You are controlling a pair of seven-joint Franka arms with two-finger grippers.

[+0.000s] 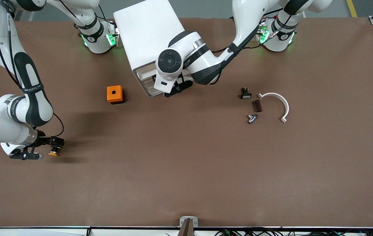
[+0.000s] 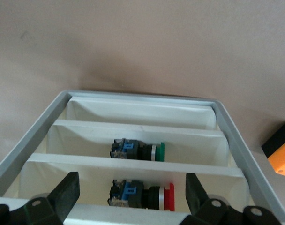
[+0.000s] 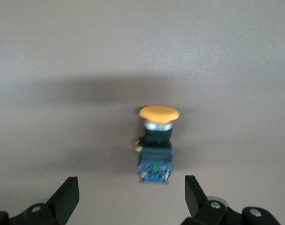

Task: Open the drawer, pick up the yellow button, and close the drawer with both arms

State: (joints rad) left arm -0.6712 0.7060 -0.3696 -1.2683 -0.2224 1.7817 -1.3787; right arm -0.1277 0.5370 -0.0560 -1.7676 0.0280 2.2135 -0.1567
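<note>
While the right gripper (image 1: pixel 46 149) is hovering low over the table (image 1: pixel 186 183) toward the right arm's end, its jaws are standing released, with nothing between them. In the right wrist view the right gripper (image 3: pixel 131 199) is showing both fingers (image 3: pixel 67 197) spread wide, and the button (image 3: pixel 156 143) is lying on the table clear of them. From the front, the button (image 1: pixel 54 152) is sitting on the brown surface just beside the gripper's tips, its orange cap plain to see.

At the same time the left gripper (image 1: pixel 177 88) is hanging at the front of the cabinet (image 1: pixel 148 39), which is standing near the robots' bases at the middle of the table. Its jaws are also standing released: in the left wrist view the left gripper (image 2: pixel 132 199) is spreading its fingers (image 2: pixel 198 197) to either side of the cabinet's open front. That view is looking down into stacked white drawer trays; the drawer (image 2: pixel 138 112) on top is showing only its white walls. Below it, one tray is holding a green-capped push button (image 2: pixel 138 151), and the next is holding a red-capped push button (image 2: pixel 142 194).

An orange cube (image 1: pixel 114 94) with a hole is resting beside the cabinet, toward the right arm's end. Toward the left arm's end, a small black part (image 1: pixel 245 93), a dark brown piece (image 1: pixel 257 106), a small metal fitting (image 1: pixel 252 118) and a white curved clip (image 1: pixel 276 105) are lying near one another.
</note>
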